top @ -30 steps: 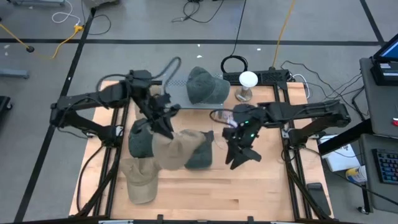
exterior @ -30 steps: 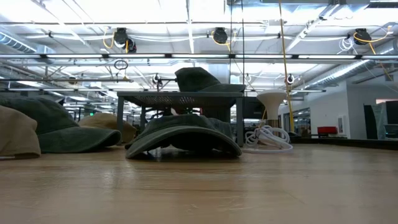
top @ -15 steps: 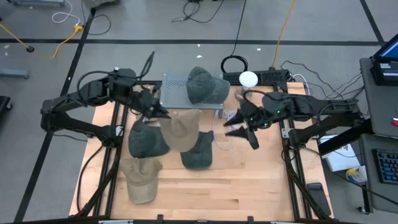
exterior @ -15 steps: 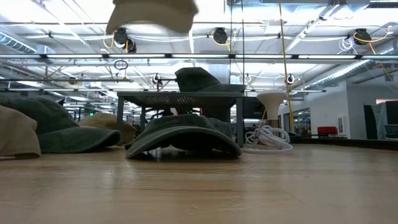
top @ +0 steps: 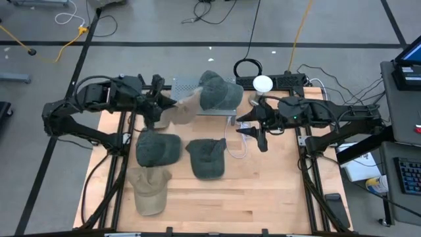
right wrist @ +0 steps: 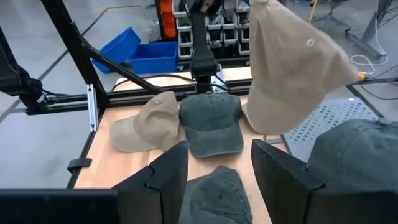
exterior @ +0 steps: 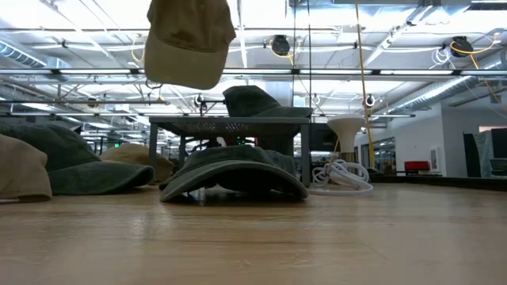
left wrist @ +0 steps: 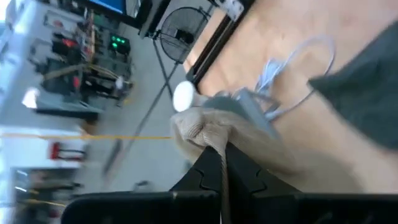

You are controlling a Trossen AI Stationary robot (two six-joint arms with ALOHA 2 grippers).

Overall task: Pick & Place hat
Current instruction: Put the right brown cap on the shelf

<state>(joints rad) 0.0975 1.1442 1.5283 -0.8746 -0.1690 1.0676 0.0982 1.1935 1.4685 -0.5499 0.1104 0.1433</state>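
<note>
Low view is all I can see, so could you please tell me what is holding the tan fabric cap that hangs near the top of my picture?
Observer: The left gripper holds the tan fabric cap, its fingers shut on a fold of the fabric.
Operator: Thank you. Where is it over the table?
Observer: Seen from above, it hangs at the left end of the grey perforated metal rack, beside the dark green cap that lies on that rack.
Operator: And the other arm, please?
Observer: The right gripper is open and empty, over the table to the right of the rack.
</note>
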